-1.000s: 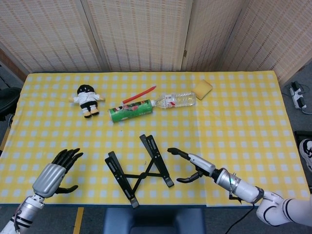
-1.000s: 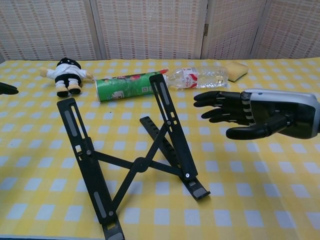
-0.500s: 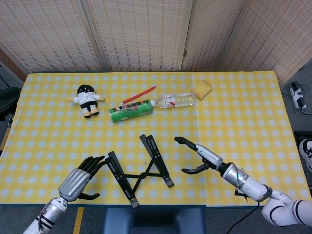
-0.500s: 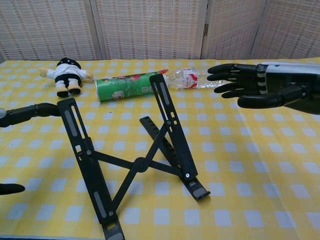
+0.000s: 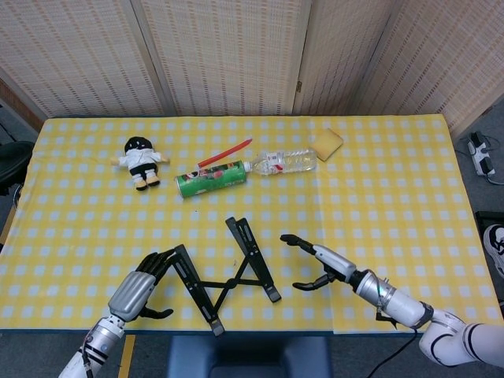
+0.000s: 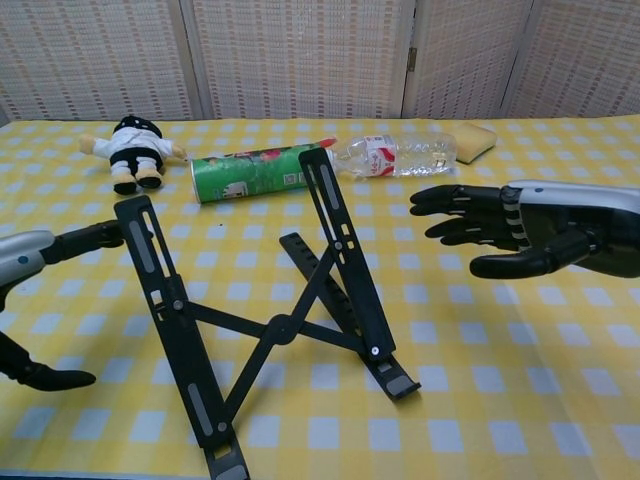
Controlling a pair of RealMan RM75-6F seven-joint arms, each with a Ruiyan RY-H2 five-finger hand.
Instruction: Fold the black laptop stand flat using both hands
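While the black laptop stand stands open between them, the spread left hand seems to touch its left rail; the spread right hand hangs apart.

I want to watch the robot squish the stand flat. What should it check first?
1. Black laptop stand is open and standing on the table: ok.
2. Left hand is at the stand's left rail with its fingers reaching toward it; whether they touch: cannot tell.
3. Right hand is at the right rail: not ok, it hovers open, apart from it.
4. Both hands hold nothing else: ok.
5. Green can, bottle and doll lie clear behind the stand: ok.
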